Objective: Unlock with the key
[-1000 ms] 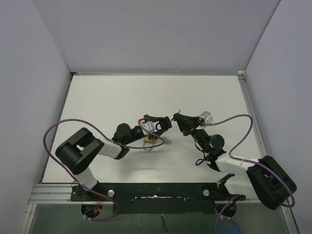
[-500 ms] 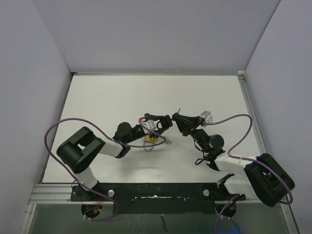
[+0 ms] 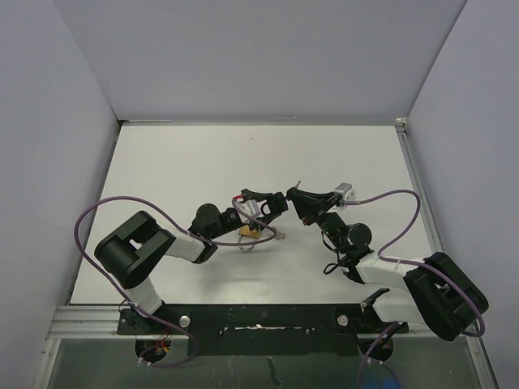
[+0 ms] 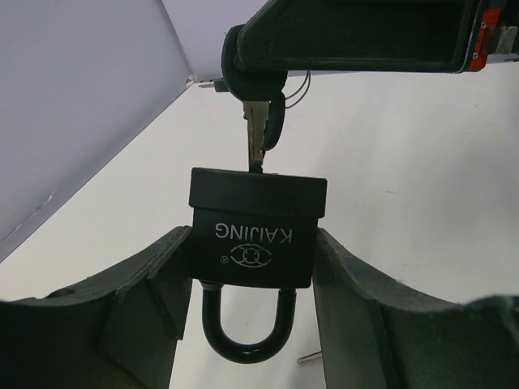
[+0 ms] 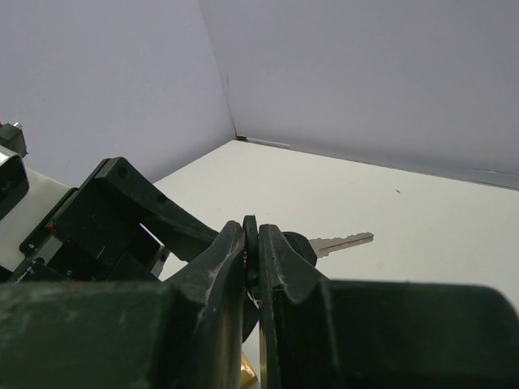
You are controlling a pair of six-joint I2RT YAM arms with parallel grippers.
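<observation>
My left gripper [image 4: 253, 263] is shut on a black padlock [image 4: 255, 231] marked KAIJING, its shackle [image 4: 242, 336] pointing back toward the wrist. My right gripper [image 5: 252, 243] is shut on the black head of a key [image 5: 250, 231]. In the left wrist view the key's silver blade [image 4: 256, 138] comes down from the right gripper [image 4: 253, 77], and its tip meets the padlock's far face. How deep it sits I cannot tell. In the top view the left gripper [image 3: 274, 205] and right gripper [image 3: 294, 197] meet nose to nose at the table's middle.
A second key [image 5: 345, 241] sticks out sideways from the same bunch. A brass-coloured object [image 3: 248, 232] and a loose key [image 3: 280, 235] lie on the white table [image 3: 178, 170] under the left gripper. Grey walls stand on three sides.
Almost nothing: both grippers hold their places, the left wrist shifted very slightly.
</observation>
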